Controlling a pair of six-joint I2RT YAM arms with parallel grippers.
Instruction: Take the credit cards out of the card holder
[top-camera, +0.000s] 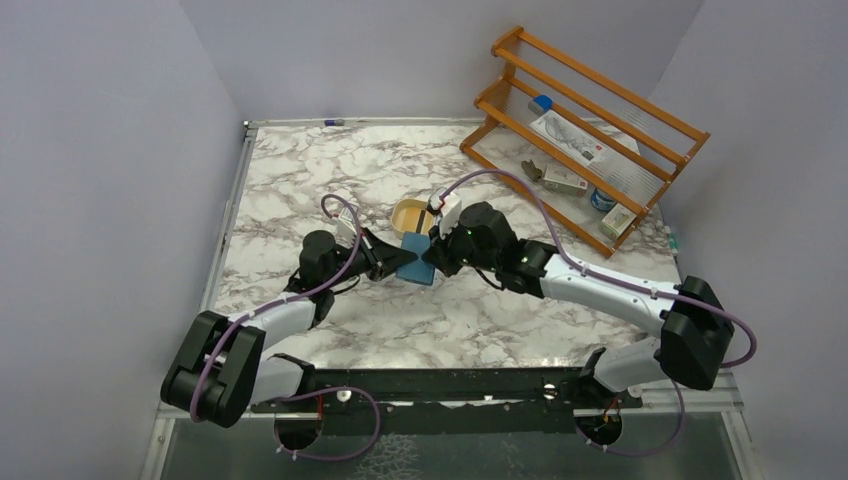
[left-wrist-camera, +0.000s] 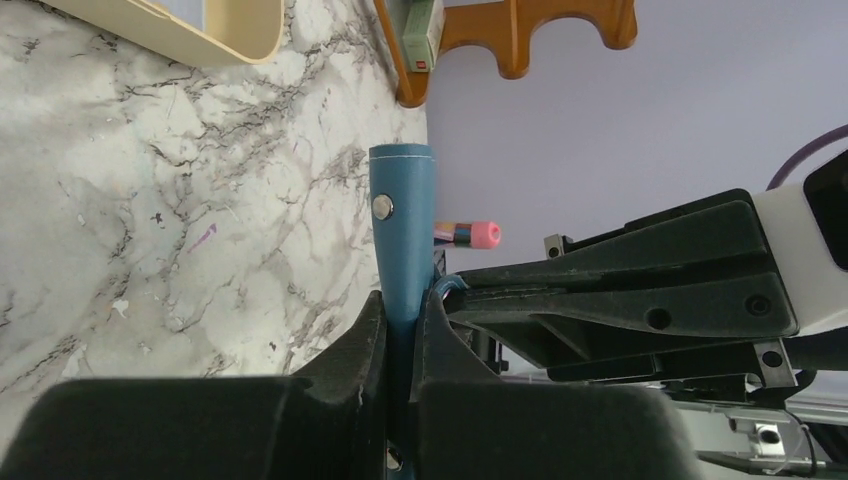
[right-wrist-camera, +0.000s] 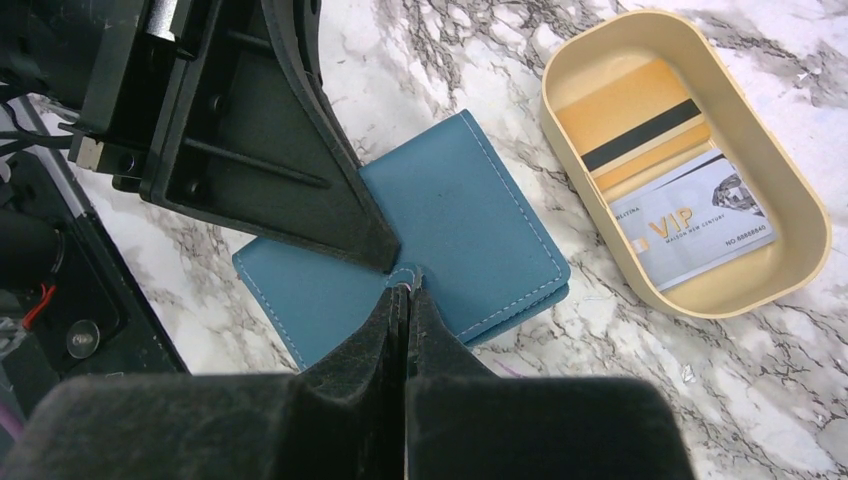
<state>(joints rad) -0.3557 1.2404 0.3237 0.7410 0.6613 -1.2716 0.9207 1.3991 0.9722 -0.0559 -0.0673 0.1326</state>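
The teal-blue card holder (top-camera: 415, 260) is held folded shut above the marble table, between my two grippers. My left gripper (left-wrist-camera: 405, 305) is shut on the holder (left-wrist-camera: 402, 230), seen edge-on with its silver snap. In the right wrist view one left finger (right-wrist-camera: 300, 190) lies across the holder's cover (right-wrist-camera: 470, 215). My right gripper (right-wrist-camera: 405, 283) is shut on the holder's small tab at its near edge. Credit cards lie in the tan oval dish (right-wrist-camera: 800, 195): a yellow-orange one with a dark stripe (right-wrist-camera: 640, 125) and a pale VIP one (right-wrist-camera: 690, 225). Any cards inside the holder are hidden.
The tan dish (top-camera: 408, 212) sits just behind the holder. A wooden rack (top-camera: 585, 130) with small boxes and packets stands at the back right. A pink-tipped pen (left-wrist-camera: 470, 234) lies near the right edge. Grey walls enclose the table on three sides.
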